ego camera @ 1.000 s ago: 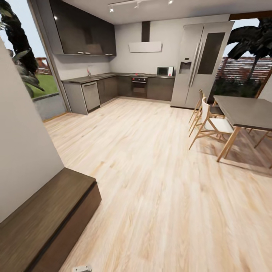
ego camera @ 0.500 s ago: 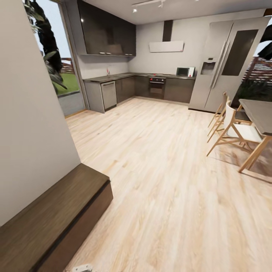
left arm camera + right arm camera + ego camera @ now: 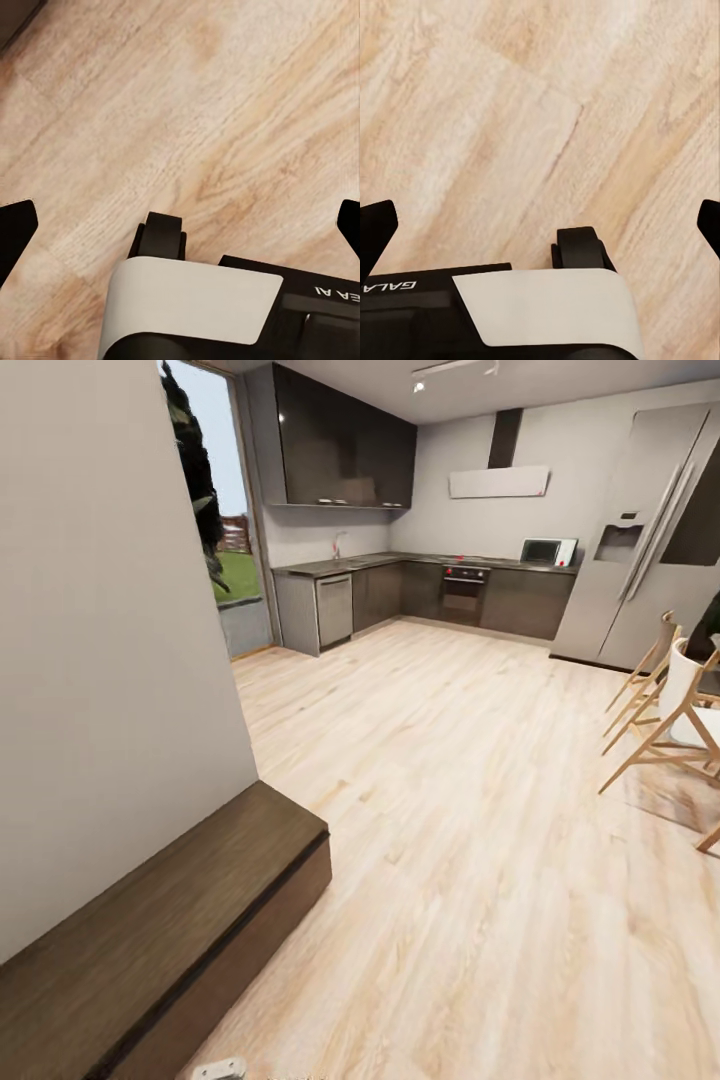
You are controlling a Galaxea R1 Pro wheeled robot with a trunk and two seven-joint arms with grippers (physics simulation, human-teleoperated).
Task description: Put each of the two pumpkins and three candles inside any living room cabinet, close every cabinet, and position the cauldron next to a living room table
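A long low dark-brown cabinet (image 3: 150, 940) runs along the pale wall at the lower left of the head view, its front closed. The pumpkins, candles and cauldron are out of view. In the left wrist view my left gripper (image 3: 180, 229) is open, its dark fingertips (image 3: 15, 232) spread wide over bare wood floor, with nothing between them. My right gripper (image 3: 540, 225) is open too, with its fingertips (image 3: 376, 229) far apart above the floor planks and nothing held.
A pale wall (image 3: 100, 660) stands close on the left. Light wood floor (image 3: 450, 810) stretches ahead to dark kitchen counters (image 3: 400, 590) and a tall fridge (image 3: 650, 540). Wooden chairs (image 3: 665, 710) stand at the right edge. A glass opening (image 3: 225, 560) shows greenery outside.
The camera has swung to the left, so the whole picture has shifted right. The dining table has slid almost out of frame and the wall takes up more of the left.
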